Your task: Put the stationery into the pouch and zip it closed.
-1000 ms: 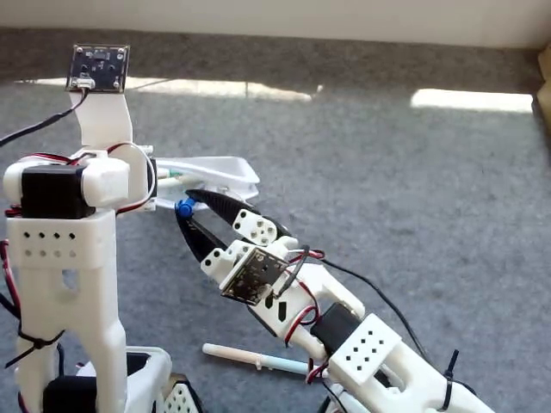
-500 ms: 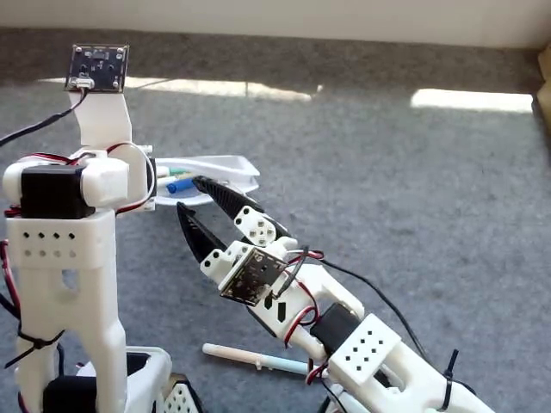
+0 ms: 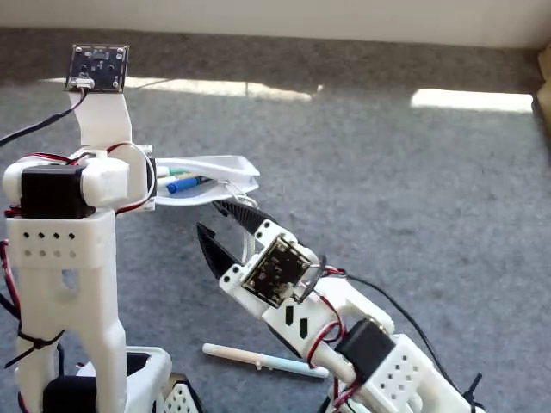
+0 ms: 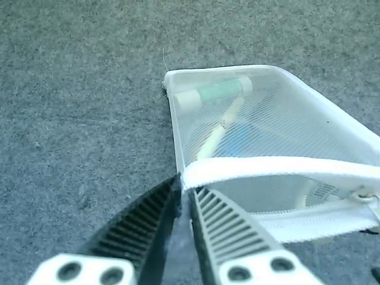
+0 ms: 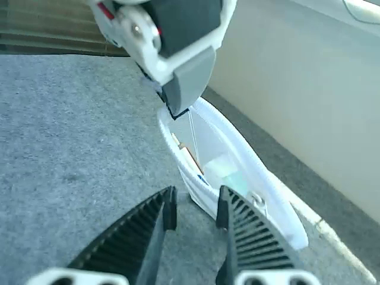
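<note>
The left gripper [image 4: 184,193] is pinched tight on the rim of the white mesh pouch [image 4: 267,124], at one end of its opening, and holds that edge up off the grey carpet [image 4: 77,119]. Through the mesh just past the fingertips lie a white stick with a green band [image 4: 217,92], a thin pale stick [image 4: 219,130] slanting under it, and a blue shape beneath that is too blurred to name. The right gripper [image 3: 211,222] has its black jaws spread moderately and holds nothing. Its tips sit just beside the pouch's [image 3: 219,165] long near side, and I cannot tell whether they touch it. In the high view a blue marker [image 3: 185,184] lies inside the open pouch. In the right wrist view the right gripper [image 5: 196,208] frames the pouch's [image 5: 237,172] lower edge. Well apart from the pouch, beside the right arm's base, a white and light-blue pen [image 3: 258,359] lies on the carpet [image 3: 413,189].
</note>
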